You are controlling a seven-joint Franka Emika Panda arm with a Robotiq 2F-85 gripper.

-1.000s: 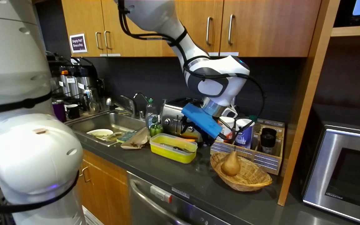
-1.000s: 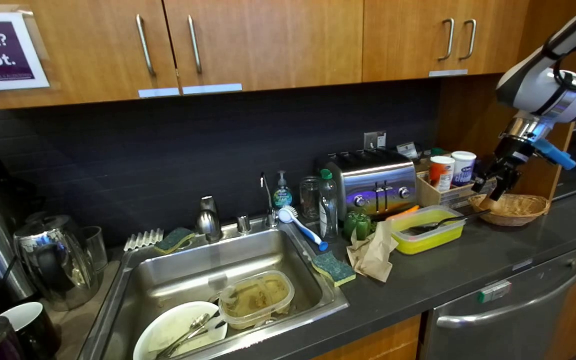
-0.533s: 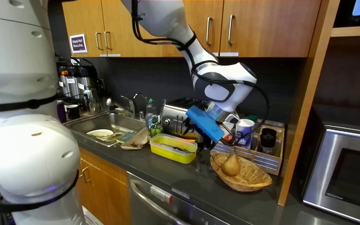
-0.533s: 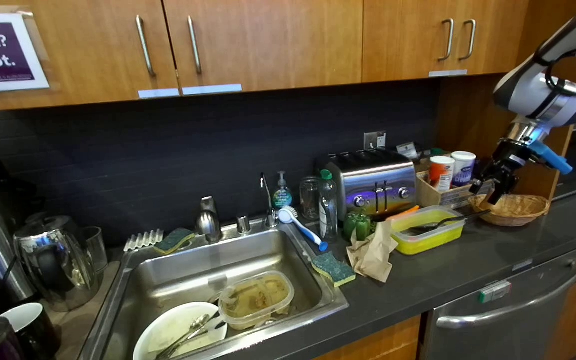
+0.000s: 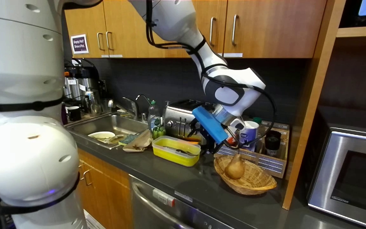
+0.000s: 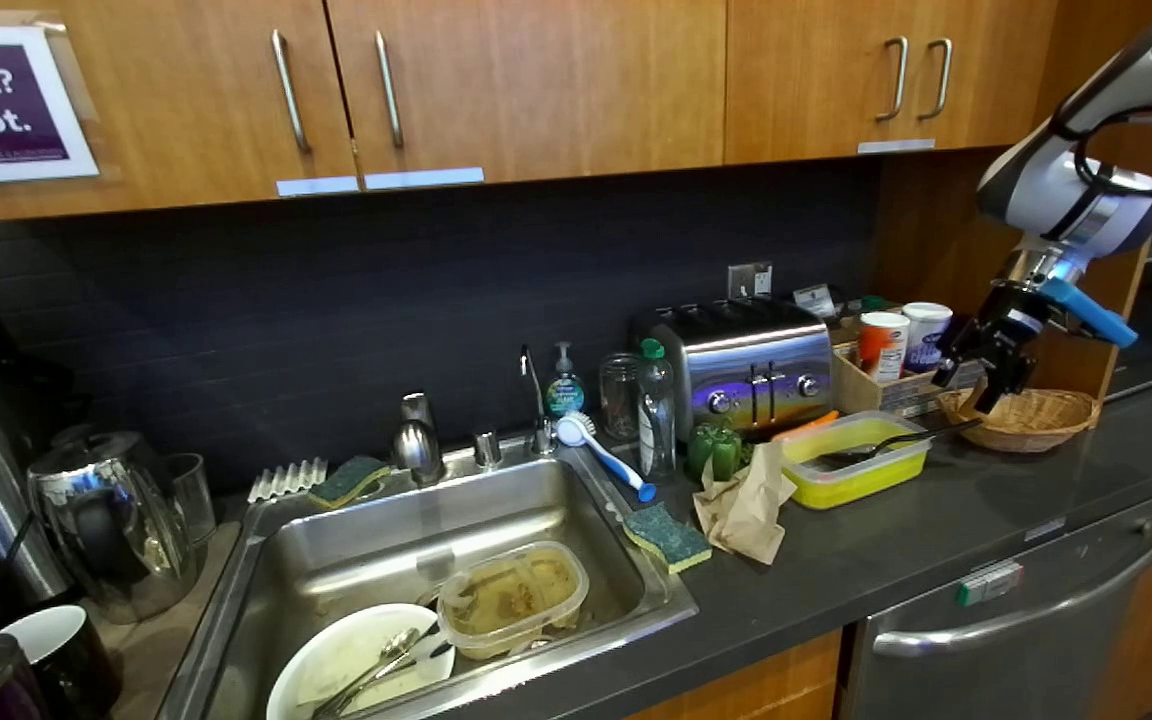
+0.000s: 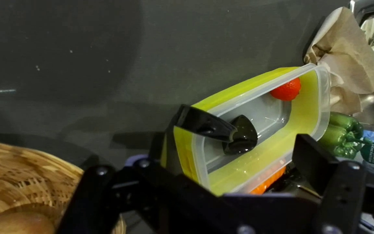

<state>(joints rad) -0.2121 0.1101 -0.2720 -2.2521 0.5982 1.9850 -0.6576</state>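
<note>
My gripper is open and empty in the wrist view [image 7: 235,143], its fingers wide apart over the near end of a yellow plastic container [image 7: 307,110]. A black utensil [image 7: 203,125] leans in the container, its handle sticking out past the rim close to the left finger; I cannot tell if they touch. A red round thing [image 7: 287,89] lies inside. In both exterior views the gripper [image 5: 199,140] [image 6: 964,390] hangs above the counter, between the container [image 5: 176,160] [image 6: 861,490] and a wicker basket [image 5: 256,187] [image 6: 1046,425]. A brown pear [image 5: 234,168] sits in the basket.
Behind stand a toaster [image 6: 756,370], an orange thing [image 7: 268,182], and a wooden box [image 5: 272,167] with canisters. A green pepper [image 6: 714,450], a crumpled paper bag [image 6: 746,505] and a sponge [image 6: 668,537] lie toward the sink [image 6: 576,490]. A microwave [image 5: 348,178] is beyond the basket.
The arm has come down a little and the gripper has moved slightly lower, nearer the container and the utensil handle. The gripper stays open. The container, utensil, basket and pear have not moved.
</note>
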